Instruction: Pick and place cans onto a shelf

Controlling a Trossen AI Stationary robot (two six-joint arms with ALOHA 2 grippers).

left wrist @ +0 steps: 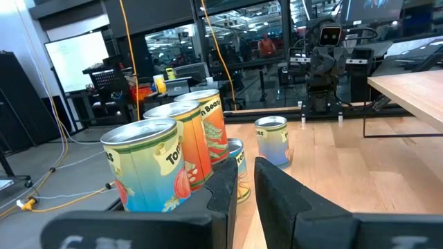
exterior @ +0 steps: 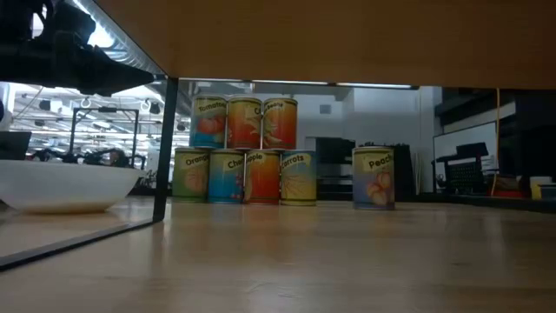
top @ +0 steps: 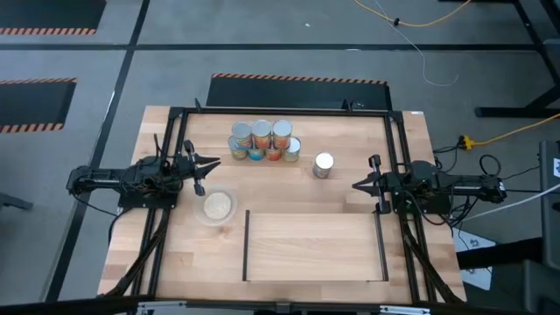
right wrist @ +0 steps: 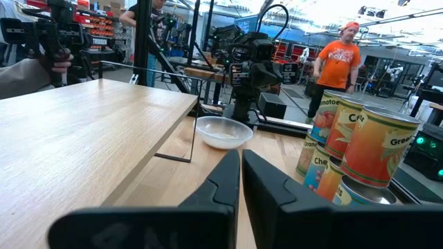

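High view showed the left gripper (top: 213, 163) at the table's left side, its fingers closed on nothing, pointing toward the stacked cans (top: 262, 140) at the far middle of the table, with the clear dish (top: 217, 206) just near of it. A single can (top: 324, 164) stood apart to the right of the stack, while the shelf (top: 315, 247) lay in the near middle with no can on it. At the right side, the right gripper (top: 359, 185) pointed inward, fingers likewise closed and empty.
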